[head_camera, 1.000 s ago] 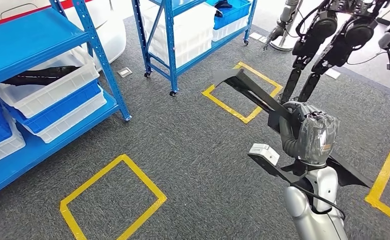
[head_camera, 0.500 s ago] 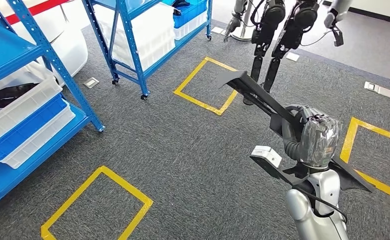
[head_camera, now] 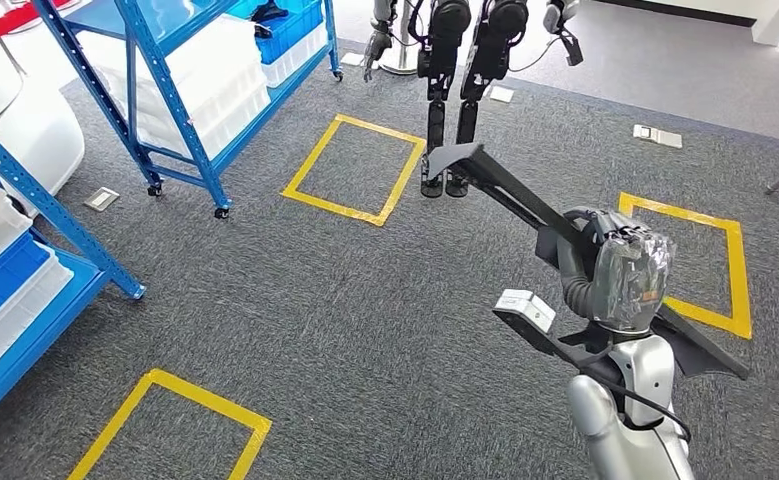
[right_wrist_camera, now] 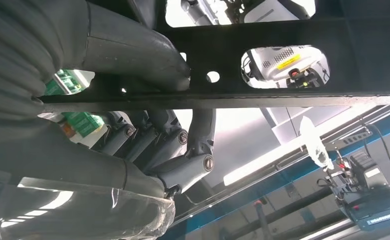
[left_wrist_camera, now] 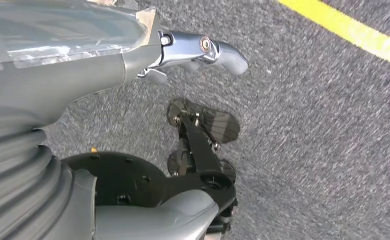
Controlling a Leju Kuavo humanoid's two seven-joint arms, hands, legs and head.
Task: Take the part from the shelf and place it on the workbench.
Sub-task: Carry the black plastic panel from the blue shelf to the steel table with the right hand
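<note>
Part (head_camera: 510, 190), long and black, clamped between right hand (head_camera: 620, 270) thumb and curled fingers (right_wrist_camera: 182, 145).

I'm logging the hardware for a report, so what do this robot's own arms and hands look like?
The right arm is smooth silver, with a thin black cable looping beside it. The right hand has a grey ribbed cover under clear plastic wrap and dark fingers with round metal pins. The left hand shows the same grey cover, plastic wrap and a shiny silver-grey finger.
</note>
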